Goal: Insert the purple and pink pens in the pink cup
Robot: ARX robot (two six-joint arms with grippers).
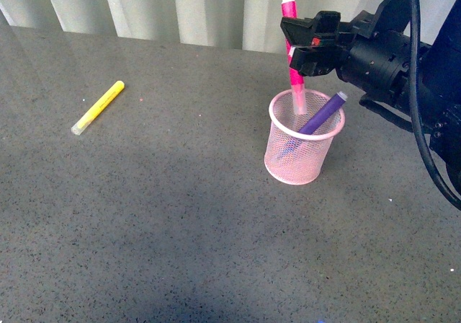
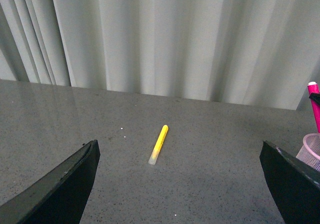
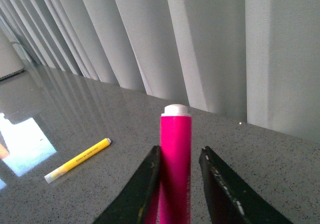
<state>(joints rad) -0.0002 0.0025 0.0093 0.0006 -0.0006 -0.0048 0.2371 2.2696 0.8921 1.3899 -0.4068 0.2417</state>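
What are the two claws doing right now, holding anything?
Left gripper: open, holding nothing.
Right gripper: around the pink pen, lower end inside the pink cup; whether it still clamps the pen cannot be told.

Pale pleated curtains (image 2: 165, 39) hang behind a dark speckled, seemingly glossy tabletop (image 1: 166, 229).

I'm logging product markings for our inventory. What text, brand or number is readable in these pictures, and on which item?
None can be read.
Yellow marker: a dark line of print runs along its barrel, too small and blurred to read.
Pink pen, purple pen, pink cup: no text shows.
Right gripper: a small red mark, not legible.
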